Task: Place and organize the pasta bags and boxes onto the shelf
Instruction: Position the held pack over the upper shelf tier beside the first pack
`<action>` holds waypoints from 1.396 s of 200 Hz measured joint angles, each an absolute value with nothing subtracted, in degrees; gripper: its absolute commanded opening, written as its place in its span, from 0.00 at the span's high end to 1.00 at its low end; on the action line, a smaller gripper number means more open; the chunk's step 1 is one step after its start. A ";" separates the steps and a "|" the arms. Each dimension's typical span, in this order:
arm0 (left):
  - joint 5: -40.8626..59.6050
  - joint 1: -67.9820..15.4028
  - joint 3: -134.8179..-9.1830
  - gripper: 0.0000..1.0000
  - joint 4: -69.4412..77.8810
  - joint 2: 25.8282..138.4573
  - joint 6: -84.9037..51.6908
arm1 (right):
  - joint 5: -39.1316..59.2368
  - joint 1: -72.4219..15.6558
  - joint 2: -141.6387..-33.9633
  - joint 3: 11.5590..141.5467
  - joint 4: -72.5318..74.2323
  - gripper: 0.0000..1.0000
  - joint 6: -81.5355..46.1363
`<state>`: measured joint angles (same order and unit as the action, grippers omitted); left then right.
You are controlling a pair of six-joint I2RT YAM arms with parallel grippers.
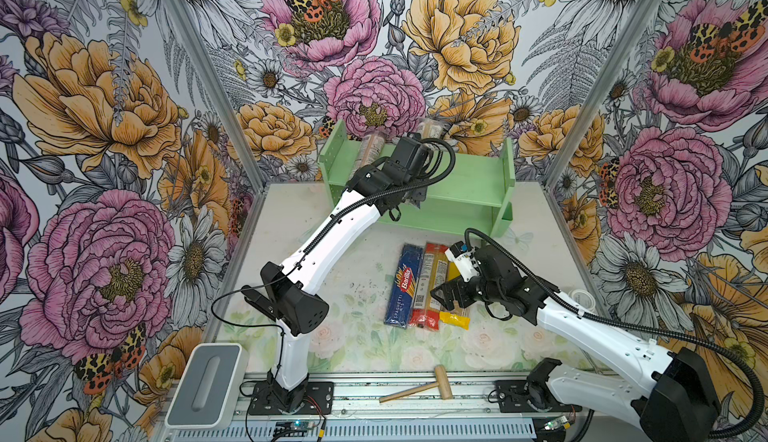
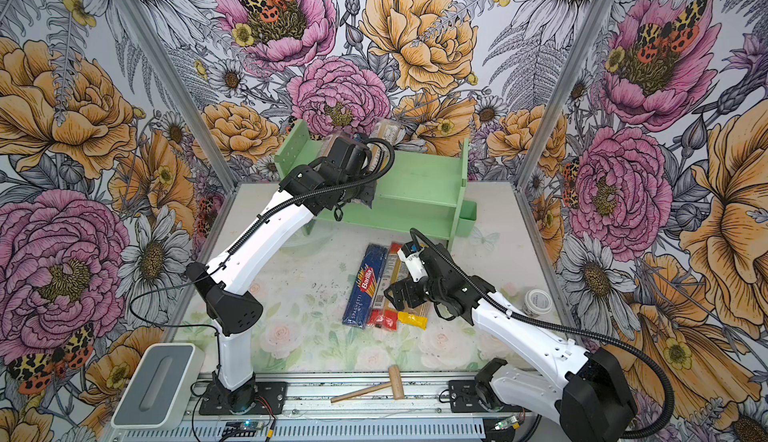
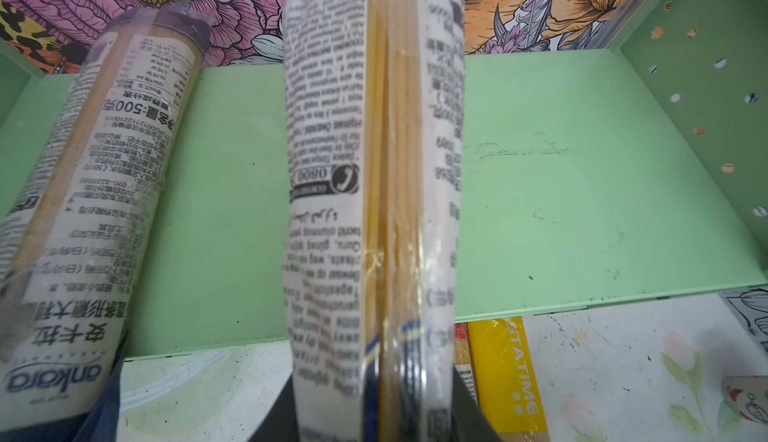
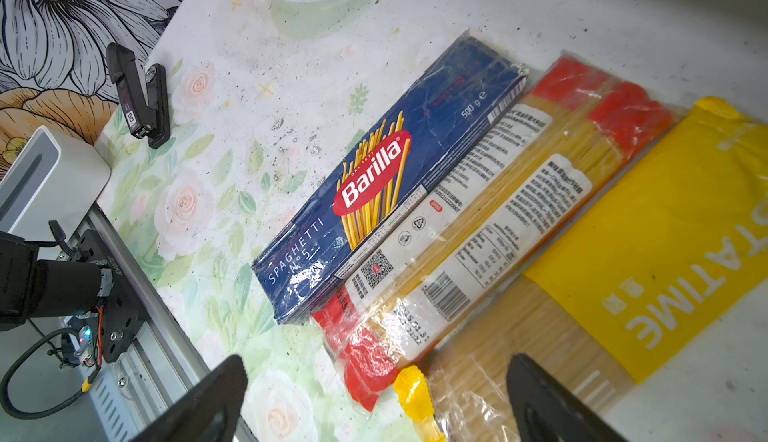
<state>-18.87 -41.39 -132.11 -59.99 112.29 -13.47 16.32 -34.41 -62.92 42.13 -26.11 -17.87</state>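
Pinching a clear bag (image 3: 324,149) over the far shelf (image 3: 561,191), the left gripper (image 3: 376,423) likely squares it beside another bag (image 3: 116,149); the right gripper (image 4: 378,377) hangs open.

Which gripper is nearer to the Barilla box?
Right. The right gripper hovers open over bags beside the Barilla box; the left gripper is up at the shelf, gripping a clear bag.

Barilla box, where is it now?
In both top views the Barilla box lies flat near the middle of the table, in front of the shelf, with the red-ended bag against its right side.
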 measured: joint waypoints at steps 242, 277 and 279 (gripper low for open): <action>-19.77 -40.58 -130.21 1.00 -59.94 112.31 -13.61 | 16.32 -34.13 -62.89 41.65 -26.11 0.00 -17.87; -19.77 -40.58 -129.62 1.00 -59.96 112.31 -13.93 | 16.32 -34.13 -62.89 41.65 -26.11 0.01 -17.87; -19.77 -40.58 -129.62 1.00 -59.96 112.31 -13.96 | 16.32 -34.13 -62.89 41.65 -26.11 0.01 -17.87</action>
<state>-19.77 -40.58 -129.62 -59.96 112.31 -13.96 16.32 -34.13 -62.89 41.65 -26.11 -17.87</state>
